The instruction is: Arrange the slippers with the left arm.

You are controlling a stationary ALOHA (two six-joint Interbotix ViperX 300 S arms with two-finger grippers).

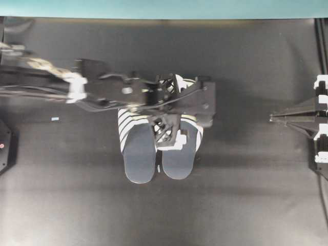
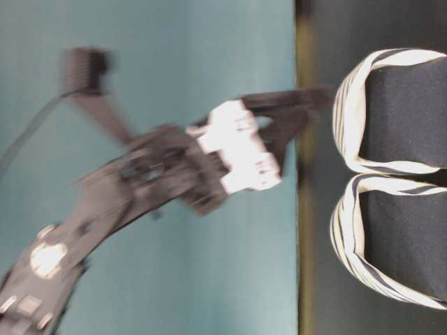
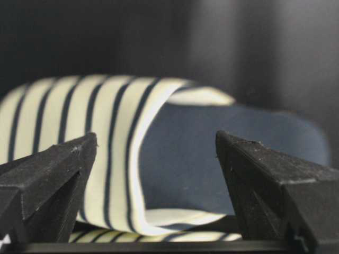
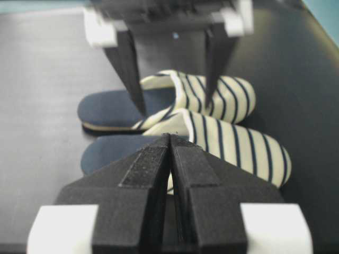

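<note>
The two slippers lie side by side on the black table, striped toes toward the far edge: one [image 1: 138, 154] on the left, the other [image 1: 178, 160] on the right. My left gripper [image 1: 168, 108] hovers over their striped uppers, open and empty. In the left wrist view its fingers [image 3: 58, 180] straddle a slipper's [image 3: 122, 148] upper edge and navy insole. From the right wrist view the left gripper [image 4: 175, 105] hangs above the far slipper [image 4: 159, 100]; the near slipper [image 4: 238, 143] lies in front. My right gripper [image 1: 274, 118] is shut and empty at the right edge, also seen in its wrist view [image 4: 170, 138].
The teal wall [image 1: 164, 7] runs along the table's far edge. A small white mark [image 1: 55, 119] lies on the table left of the slippers. A black arm base [image 1: 5, 146] sits at the left edge. Both slippers [image 2: 391, 112] show in the table-level view.
</note>
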